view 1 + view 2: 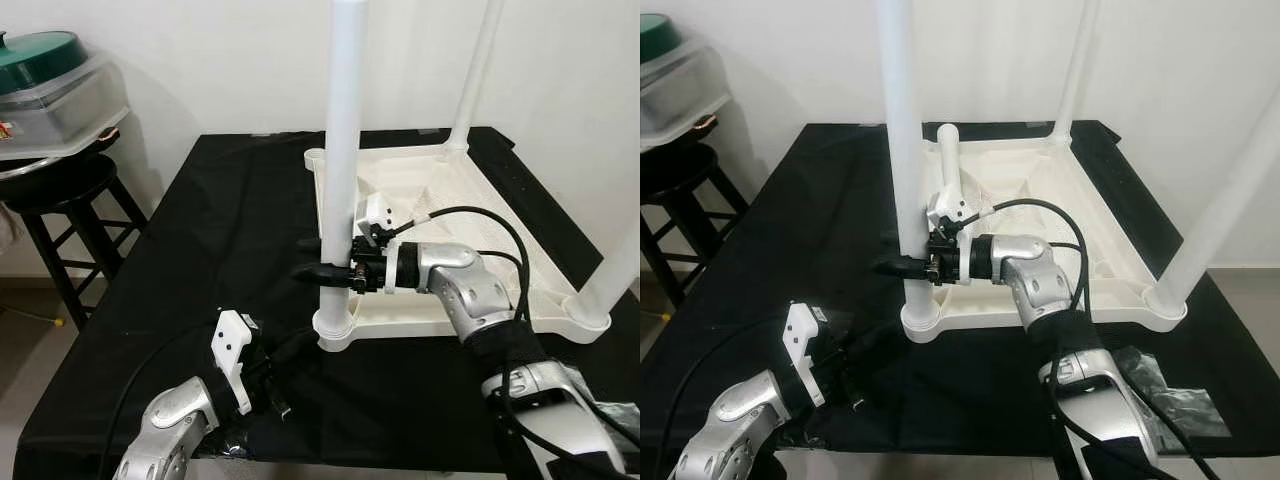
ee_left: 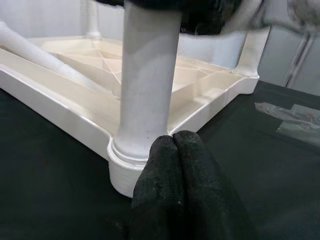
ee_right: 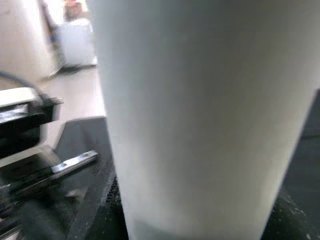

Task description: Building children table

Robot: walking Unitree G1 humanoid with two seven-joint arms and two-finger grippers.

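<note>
Tabletop of cream moulded plastic, upturned on the black-draped surface, ribbed underside facing up, round sockets at the corners. Three tubular white legs standing upright in sockets: near leg at the corner closest to the robot, far leg at the back, third leg at the near right corner. Fourth leg lying loose inside the tray of the underside, slanting toward the far left corner, not yet fitted.

Right gripper clamped round the near leg just above its socket, black fingers on either side of the tube. Left gripper low over the cloth, fingers pressed together, holding nothing, tips just beside the same socket collar.

Likely light and stiff: hollow-looking plastic tubes, smooth and faintly glossy, hence probably slippery under hard fingers. Best hold judged low on a leg, close to the socket, for pressing straight down without levering the joint; a high hold would risk tilting the tube and prising the collar. Thin ribs and rim possibly prone to cracking under a sideways load. Whole tabletop light enough to slide on the cloth, so bracing at the corner looks sensible.

Wooden stool off to the left, carrying a clear lidded container.
</note>
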